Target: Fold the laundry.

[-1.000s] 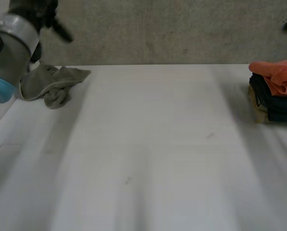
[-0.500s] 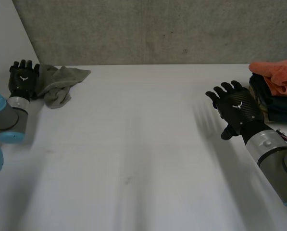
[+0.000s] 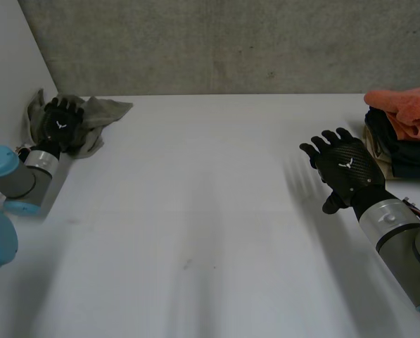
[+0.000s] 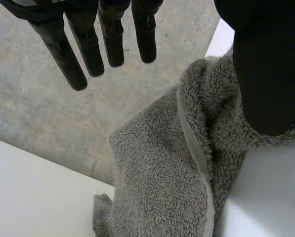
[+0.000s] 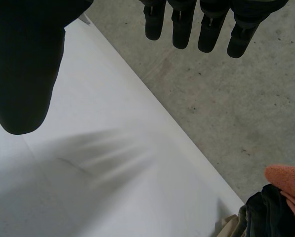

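White table (image 3: pixel 210 211): middle bare.
Folded stack (image 3: pixel 403 134), far right: done, orange cloth on top.
Grey towel (image 3: pixel 104 110), far left: crumpled, yet to fold.
Right hand (image 3: pixel 345 169): fingers spread, holding nothing.
Left hand (image 3: pixel 60 125): fingers straight, resting on towel.

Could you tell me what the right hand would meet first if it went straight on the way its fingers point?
Likely nothing: beyond the right hand lies bare table, then its far edge. The folded pile sits beside that line, though depth is unclear.

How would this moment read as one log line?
left hand open, thumb on towel | right hand open over table | pile beside it
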Robot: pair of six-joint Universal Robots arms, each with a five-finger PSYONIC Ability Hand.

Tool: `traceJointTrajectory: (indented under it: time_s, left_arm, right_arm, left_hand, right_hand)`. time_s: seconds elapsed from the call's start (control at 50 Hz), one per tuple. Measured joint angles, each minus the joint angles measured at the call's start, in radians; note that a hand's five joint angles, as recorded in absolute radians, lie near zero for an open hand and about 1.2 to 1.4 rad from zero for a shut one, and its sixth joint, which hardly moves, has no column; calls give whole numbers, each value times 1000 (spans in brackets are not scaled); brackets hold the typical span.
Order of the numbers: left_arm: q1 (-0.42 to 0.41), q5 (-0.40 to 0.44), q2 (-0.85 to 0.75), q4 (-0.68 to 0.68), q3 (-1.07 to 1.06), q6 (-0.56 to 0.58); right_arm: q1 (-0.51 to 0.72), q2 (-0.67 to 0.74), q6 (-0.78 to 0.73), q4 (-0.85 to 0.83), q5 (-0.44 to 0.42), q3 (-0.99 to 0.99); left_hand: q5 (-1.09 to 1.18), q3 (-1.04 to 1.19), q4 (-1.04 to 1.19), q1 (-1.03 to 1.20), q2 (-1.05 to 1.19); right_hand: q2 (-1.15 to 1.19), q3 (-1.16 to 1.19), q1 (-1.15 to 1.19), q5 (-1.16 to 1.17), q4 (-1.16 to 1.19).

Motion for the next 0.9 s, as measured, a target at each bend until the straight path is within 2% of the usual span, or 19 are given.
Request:
traceJointTrajectory:
  time_s: [0.04,0.1,0.12,0.16,0.18,0.34,0.48,0.56,0.6,0.62,0.64,0.66,0.7,0.8,0.9]
  left_arm:
    - [3,0,-10,-1,15,0]
    - [6,1,-24,-1,35,-1]
    - [7,1,-29,-1,43,-1]
    - [8,-1,-37,-1,56,-2]
    - [8,-3,-40,0,63,-2]
    - [-30,-44,33,-3,12,-6]
    - [-115,-96,366,43,-295,-69]
    - [-168,-110,581,131,-487,-183]
    - [-180,-112,629,163,-534,-234]
    - [-186,-113,646,177,-554,-263]
    - [-187,-113,649,180,-560,-273]
    - [-189,-111,648,184,-571,-300]
    - [-188,-109,630,175,-569,-314]
    - [-166,-104,556,124,-533,-300]
    - [-95,-100,358,42,-411,-160]
  right_arm:
    - [0,1,0,0,0,0]
    - [1,2,-1,0,0,0]
    - [1,3,-1,0,0,0]
    - [1,4,-1,0,0,-1]
    - [1,5,-2,0,0,-1]
    - [0,5,-23,-1,0,-2]
    - [-1,-2,-39,-1,0,3]
    - [-2,-8,-41,0,0,8]
    - [-2,-10,-42,1,0,11]
    - [-2,-11,-42,1,0,13]
    - [-2,-12,-43,1,0,14]
    - [-2,-13,-43,1,0,18]
    - [-2,-14,-44,1,0,21]
    - [-2,-13,-45,0,-1,24]
    - [-1,-12,-46,-2,-2,23]
  left_hand:
    - [203,207,210,239,220]
    - [381,393,395,432,412]
    - [622,638,643,691,642]
    - [655,684,675,723,689]
    - [791,811,819,808,818]
    - [793,832,839,808,837]
    - [793,834,842,808,839]
    - [793,835,844,808,840]
    - [685,709,713,668,712]
    - [482,504,506,431,482]
    - [438,461,461,378,460]
    - [181,205,202,77,179]
    - [-62,-43,-52,-128,-49]
    - [-126,-110,-116,-146,-109]
    - [-124,-110,-115,-143,-109]
  right_hand:
    - [0,0,0,0,0]
    - [0,0,0,0,0]
    - [0,0,0,0,0]
    - [0,0,0,0,0]
    - [0,0,0,0,0]
    - [0,0,0,0,0]
    - [0,0,0,0,0]
    - [0,0,0,0,0]
    - [0,0,0,0,0]
    - [0,0,0,0,0]
    - [0,0,0,0,0]
    - [0,0,0,0,0]
    - [0,0,0,0,0]
    - [0,0,0,0,0]
    - [0,0,0,0,0]
